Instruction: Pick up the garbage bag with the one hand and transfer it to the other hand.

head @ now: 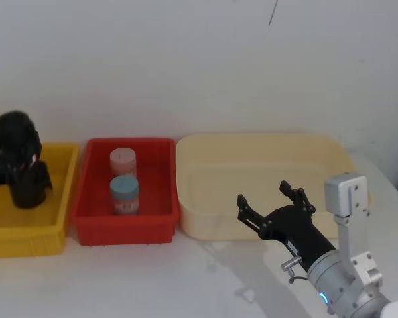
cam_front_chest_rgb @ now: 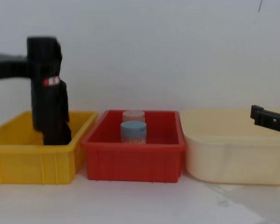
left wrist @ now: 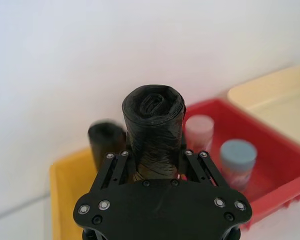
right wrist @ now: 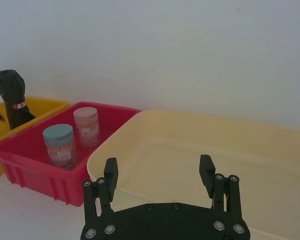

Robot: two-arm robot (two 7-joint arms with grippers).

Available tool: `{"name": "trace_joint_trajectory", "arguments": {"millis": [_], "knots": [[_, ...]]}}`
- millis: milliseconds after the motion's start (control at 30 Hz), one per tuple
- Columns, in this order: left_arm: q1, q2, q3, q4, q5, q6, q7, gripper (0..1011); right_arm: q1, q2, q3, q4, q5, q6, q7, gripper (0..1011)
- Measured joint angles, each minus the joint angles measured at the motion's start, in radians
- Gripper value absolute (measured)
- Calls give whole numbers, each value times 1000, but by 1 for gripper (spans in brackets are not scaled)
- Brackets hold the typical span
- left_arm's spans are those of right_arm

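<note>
We had the left pincer [left wrist: 155,153] pinching the bag [left wrist: 153,117] upright above the yellow bin [cam_front_chest_rgb: 18,158]; below it stood what looked like a second black roll [left wrist: 106,142]. Our right pincer [right wrist: 158,165] sat spread at the near rim of the cream bin [right wrist: 270,165].

The garbage bag [left wrist: 154,130] is crinkly black with a red-and-white band [cam_front_chest_rgb: 51,82]. The second roll [left wrist: 104,142] is black too. On the white desk [head: 152,278] sit a yellow bin [cam_front_chest_rgb: 18,158], a red bin [cam_front_chest_rgb: 133,161] and a cream bin [cam_front_chest_rgb: 233,158]. One jar [head: 123,158] has a pale pink lid, the other jar [head: 124,185] a dusty blue one. The left gripper [left wrist: 156,155] and right gripper [head: 263,193] are black.
</note>
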Motion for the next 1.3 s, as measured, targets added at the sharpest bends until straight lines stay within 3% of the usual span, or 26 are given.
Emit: {"name": "trace_joint_trajectory", "arguments": {"millis": [367, 633, 1033, 1300], "knots": [[-71, 26, 10, -82, -40, 22, -97, 386, 0, 0, 0, 0, 0, 0, 0, 1000], [-129, 6, 41, -79, -79, 35, -158, 386, 4, 11, 1, -4, 4, 5, 24, 1000], [-199, -55, 109, -3, -116, 36, -219, 386, 52, 72, -6, -30, 30, 64, 142, 1000], [-232, -86, 146, 37, -136, 39, -245, 386, 119, 112, -30, -44, 56, 124, 236, 1000]]}}
